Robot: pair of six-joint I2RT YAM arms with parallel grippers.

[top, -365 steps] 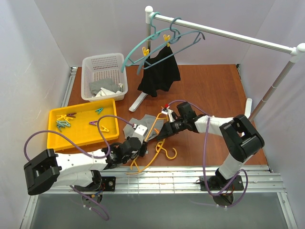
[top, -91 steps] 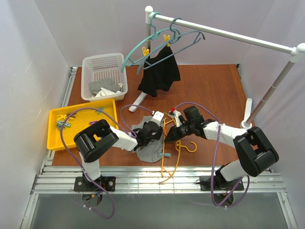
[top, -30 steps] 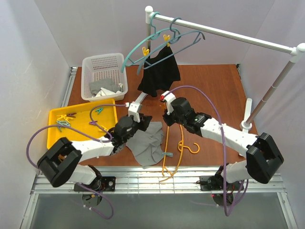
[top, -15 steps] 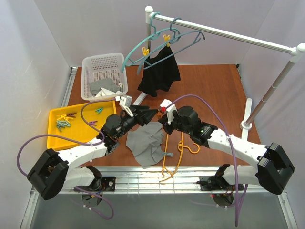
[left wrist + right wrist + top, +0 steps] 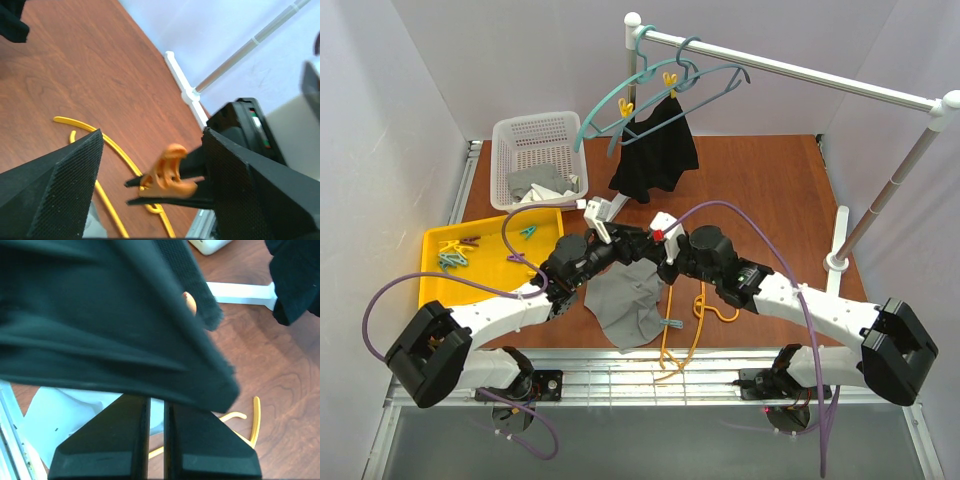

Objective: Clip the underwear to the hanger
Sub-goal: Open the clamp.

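Observation:
The grey underwear [image 5: 625,305] lies flat on the table with the yellow-orange hanger [image 5: 668,345] along its right edge. A small clip [image 5: 672,323] sits where the two meet. Above them both grippers meet. My right gripper [image 5: 663,262] is shut on an orange clip [image 5: 170,172], seen in the left wrist view between its thin fingers. My left gripper [image 5: 152,134] stands wide open around that clip, without touching it. In the right wrist view the left finger [image 5: 150,330] hides the right gripper's [image 5: 156,407] tips; a bit of the hanger [image 5: 256,420] shows.
A yellow tray [image 5: 440,290] with several clips sits at the left, and a white basket [image 5: 535,130] with cloth is behind it. A clothes rail [image 5: 790,72] carries a teal hanger with a black garment [image 5: 655,150] and a grey-blue hanger [image 5: 720,80]. The rail's foot [image 5: 837,263] is at the right.
My left gripper has left the underwear's edge, risen to the right and opened wide around the right gripper's clip. The right gripper has shifted slightly toward it, still shut.

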